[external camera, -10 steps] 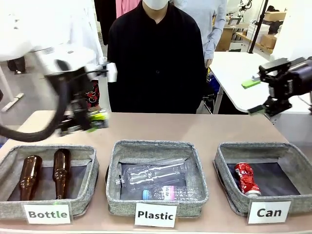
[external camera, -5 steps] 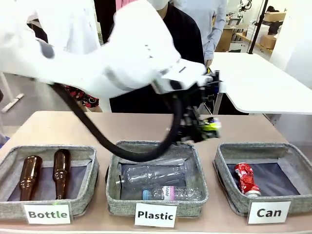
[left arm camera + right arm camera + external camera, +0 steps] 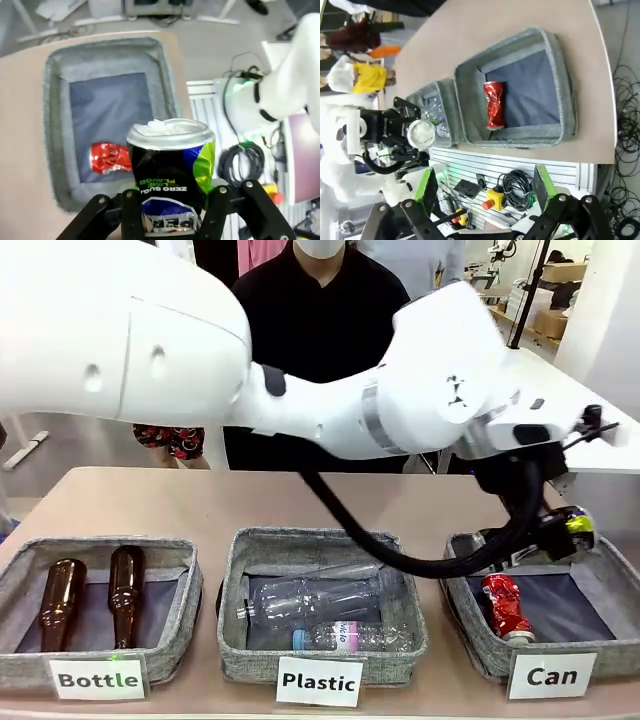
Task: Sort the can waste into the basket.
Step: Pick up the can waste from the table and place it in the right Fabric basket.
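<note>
One of two cans is sorted: crushed red can [image 3: 507, 606] lies in the "Can" basket [image 3: 470, 645]. Left gripper [image 3: 172, 220] pinches the dark lime-print can [image 3: 171, 172], dented, above the basket's 9 o'clock rim; release remains. Right gripper [image 3: 485, 192] is spread, empty, high overhead.

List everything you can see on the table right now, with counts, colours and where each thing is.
Grey fabric baskets: three, in a row, labelled Bottle, Plastic, Can.
Brown glass bottles: two, in the Bottle basket.
Clear plastic bottles: two, in the Plastic basket.
Crushed red metal can: one, lying in the Can basket.
Dark metal can with blue, white and green print: one, held above the Can basket.
Person in black top: one, at the far side.
Left gripper: shut on the dark can.
Right gripper: open, green pads, off the table's edge.
</note>
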{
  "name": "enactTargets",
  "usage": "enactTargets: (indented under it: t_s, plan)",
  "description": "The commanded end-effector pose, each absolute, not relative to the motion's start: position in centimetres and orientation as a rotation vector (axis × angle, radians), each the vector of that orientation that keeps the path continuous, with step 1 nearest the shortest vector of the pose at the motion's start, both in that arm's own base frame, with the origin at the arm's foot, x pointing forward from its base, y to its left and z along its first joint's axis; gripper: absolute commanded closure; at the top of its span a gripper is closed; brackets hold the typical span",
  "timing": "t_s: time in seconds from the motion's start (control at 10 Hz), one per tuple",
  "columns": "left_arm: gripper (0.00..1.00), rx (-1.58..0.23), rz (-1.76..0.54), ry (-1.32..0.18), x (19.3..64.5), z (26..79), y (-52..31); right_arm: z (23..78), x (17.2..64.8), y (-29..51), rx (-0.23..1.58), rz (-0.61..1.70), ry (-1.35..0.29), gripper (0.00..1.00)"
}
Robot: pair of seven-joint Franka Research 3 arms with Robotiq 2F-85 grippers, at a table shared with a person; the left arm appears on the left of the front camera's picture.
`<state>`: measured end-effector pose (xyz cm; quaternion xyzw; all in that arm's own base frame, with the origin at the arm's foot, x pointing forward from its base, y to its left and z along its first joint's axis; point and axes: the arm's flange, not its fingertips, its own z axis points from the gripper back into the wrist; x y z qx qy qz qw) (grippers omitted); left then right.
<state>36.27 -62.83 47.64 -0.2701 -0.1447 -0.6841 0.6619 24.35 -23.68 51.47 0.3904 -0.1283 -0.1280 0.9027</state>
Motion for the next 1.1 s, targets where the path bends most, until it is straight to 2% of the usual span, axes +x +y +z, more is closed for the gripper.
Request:
enactTargets:
  t_s: [0.0, 0.2, 0.3, 0.4, 0.5, 1.0]
  plan:
    - [0.65, -0.51, -1.514, -0.382, 36.8, 48.7, -65.3, 52.8, 25.3, -23.1, 0.829, -0.265, -0.29, 0.0]
    - [0.62, -0.49, -1.535, -0.388, 37.1, 48.5, -65.2, 52.8, 25.3, -23.1, 0.829, -0.265, -0.29, 0.0]
    - [0.19, -0.487, -1.542, -0.395, 37.2, 48.5, -65.0, 52.8, 25.3, -23.1, 0.829, -0.265, -0.29, 0.0]
    - [0.04, -0.501, -1.541, -0.39, 37.2, 48.3, -65.1, 52.8, 25.3, -23.1, 0.829, -0.265, -0.29, 0.0]
    - [0.0, -0.503, -1.552, -0.382, 37.4, 48.2, -65.1, 52.8, 25.3, -23.1, 0.829, -0.265, -0.29, 0.0]
    - [0.0, -0.493, -1.54, -0.353, 37.9, 47.9, -65.3, 52.8, 25.3, -23.1, 0.829, -0.265, -0.29, 0.0]
